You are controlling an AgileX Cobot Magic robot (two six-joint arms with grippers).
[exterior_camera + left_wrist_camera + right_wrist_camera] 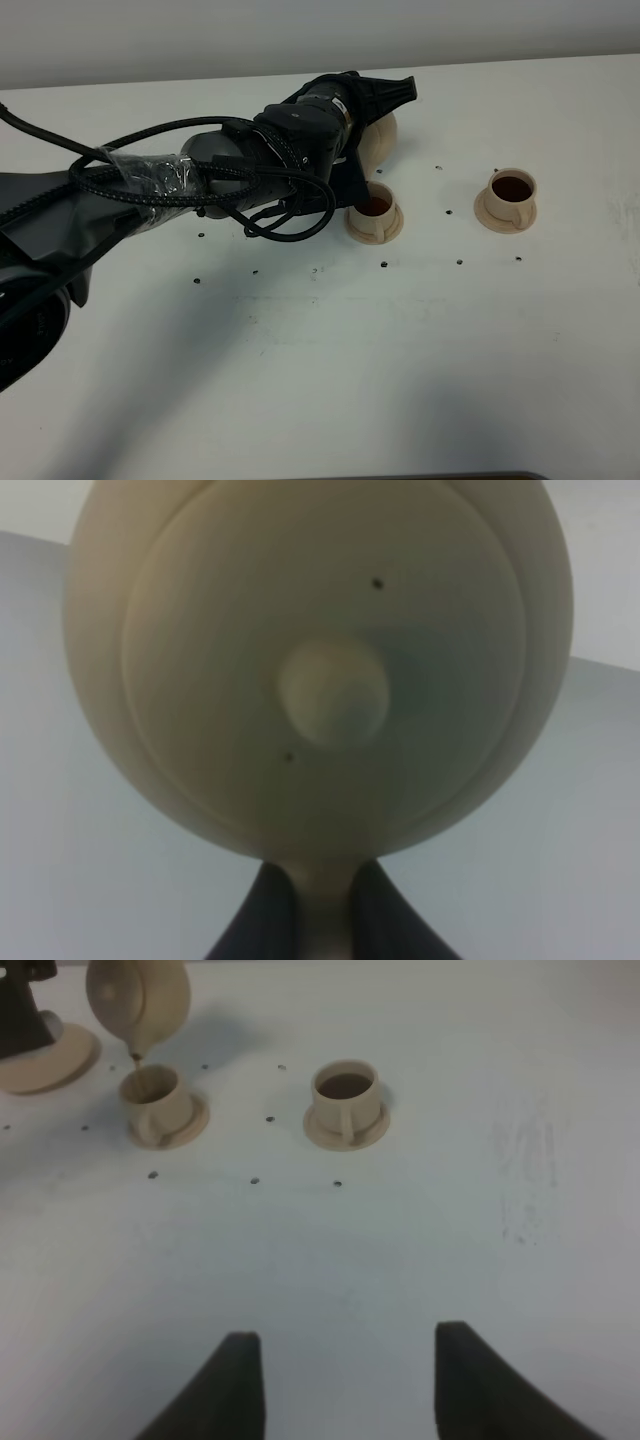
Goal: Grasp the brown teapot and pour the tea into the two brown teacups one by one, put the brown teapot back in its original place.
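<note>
Left jaws grip tilted pale tan round teapot [385, 137]; centre spout over 9 o'clock tan cup [375, 210]; right jaws open.

left arm [215, 150]: black shell, grey mid-link under clear plastic wrap [150, 172], black cables [292, 226] looped alongside, one braided. left gripper [322, 925] black. right gripper [345, 1385]: two dark tapered fingers [232, 1390], matte.

The table [300, 380] presents a flat, white, matte surface. Small dark dots [383, 265] are scattered across it, well apart from one another. A pale grey wall [200, 40] borders the far edge of the table. Faint grey smudges [525, 1160] mark the surface in the right wrist view. A dark strip [480, 476] lies along the near edge.
</note>
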